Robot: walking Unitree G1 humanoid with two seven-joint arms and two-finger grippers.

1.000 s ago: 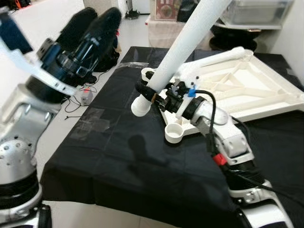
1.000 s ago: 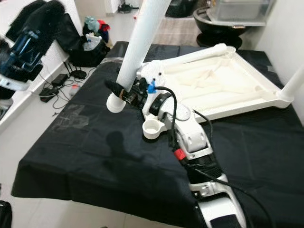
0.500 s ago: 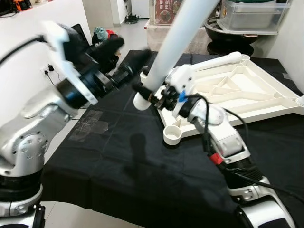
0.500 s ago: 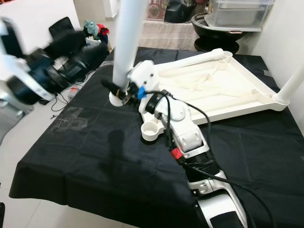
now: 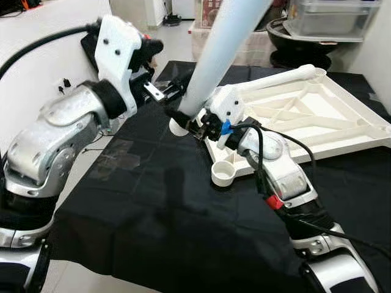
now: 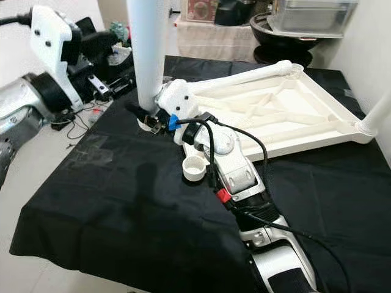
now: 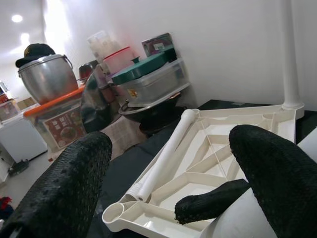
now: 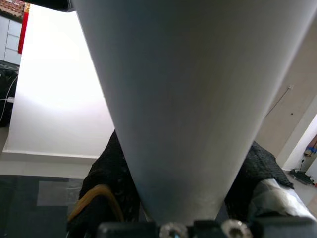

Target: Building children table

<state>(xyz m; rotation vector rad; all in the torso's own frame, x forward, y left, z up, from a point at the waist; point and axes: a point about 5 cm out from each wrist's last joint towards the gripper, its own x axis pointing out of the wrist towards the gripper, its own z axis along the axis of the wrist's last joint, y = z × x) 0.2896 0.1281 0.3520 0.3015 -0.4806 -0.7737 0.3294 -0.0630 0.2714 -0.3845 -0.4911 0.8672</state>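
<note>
A white table leg (image 5: 215,55) stands steeply tilted over the black cloth, with my right gripper (image 5: 186,121) shut on its lower end. In the right wrist view the leg (image 8: 168,99) sits between both black fingers (image 8: 111,178). The white table top (image 5: 305,113) lies upside down just right of it. An empty corner socket (image 5: 223,173) is close below the gripper. My left gripper (image 5: 170,94) is open beside the leg's lower end, on its left. Its fingers (image 7: 59,188) stand wide apart in the left wrist view. Another leg (image 6: 379,113) stands at the far right corner.
A further white leg (image 5: 281,78) lies along the table top's far edge. The black cloth (image 5: 153,207) ends at the front and left in a drop to the floor. Bags and cables (image 6: 116,58) lie on the floor to the left. A pot and plastic boxes (image 5: 305,36) stand behind.
My left arm has swung in from the left, up to the leg's lower end. The right gripper has tipped the leg more upright and shifted it slightly away.
</note>
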